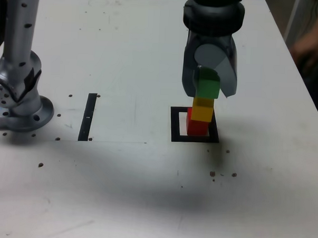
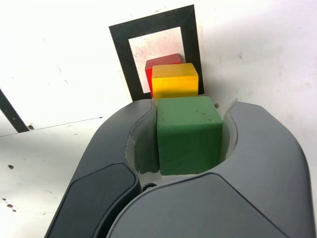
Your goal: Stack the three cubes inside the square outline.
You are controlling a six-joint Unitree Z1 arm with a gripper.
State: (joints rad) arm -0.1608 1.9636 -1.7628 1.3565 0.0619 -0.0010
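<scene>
The red cube rests inside the square outline, toward its right side in the exterior view, with the yellow cube stacked on it. My gripper is shut on the green cube, held at the top of the yellow one; whether they touch I cannot tell. In the wrist view the green cube sits clamped in my gripper, the jaws pressing both its sides. Beyond it show the yellow cube, the red cube and the square outline.
A thin black strip lies on the white table at the exterior view's left of the outline. The arm's grey base stands at the far left. A person's hand shows past the table's right edge.
</scene>
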